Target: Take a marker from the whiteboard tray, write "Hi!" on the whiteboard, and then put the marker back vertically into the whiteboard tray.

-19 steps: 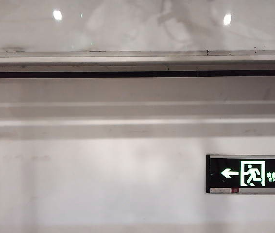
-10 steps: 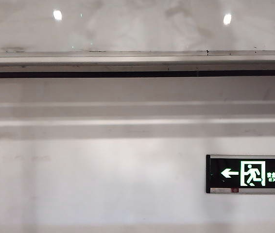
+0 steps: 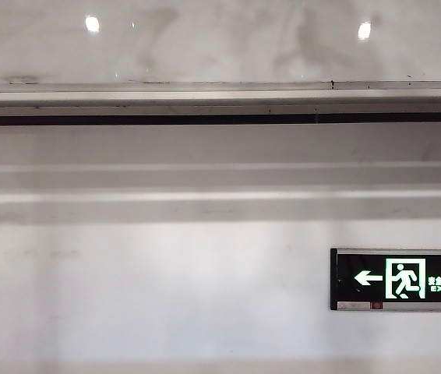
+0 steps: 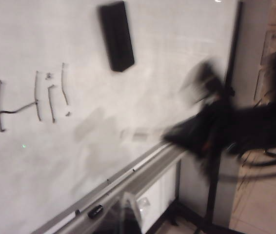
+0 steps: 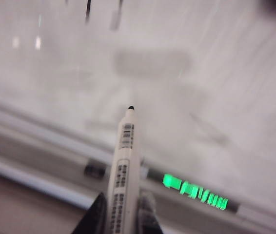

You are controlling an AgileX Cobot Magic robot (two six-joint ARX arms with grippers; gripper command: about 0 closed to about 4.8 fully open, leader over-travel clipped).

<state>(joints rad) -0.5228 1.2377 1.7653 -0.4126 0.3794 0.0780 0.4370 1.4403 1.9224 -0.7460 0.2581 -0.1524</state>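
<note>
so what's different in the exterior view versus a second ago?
Only the faint reflection on the whiteboard shifted, its dark smudges now sitting differently between the two mirrored lights. Neither gripper shows in that view. The whiteboard tray, wall mouldings and exit sign stayed put.

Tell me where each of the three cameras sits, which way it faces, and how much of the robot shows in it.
Exterior view: off the arms, facing the wall; whiteboard above, whiteboard tray, exit sign low; no robot part.
Left wrist view: looks along the board at the written "Hi!", a black eraser and the blurred other arm; the left gripper's closed fingertips show at the bottom edge.
Right wrist view: faces board and tray; right gripper shut on the marker, tip forward.
Shared: all show board and tray.
</note>
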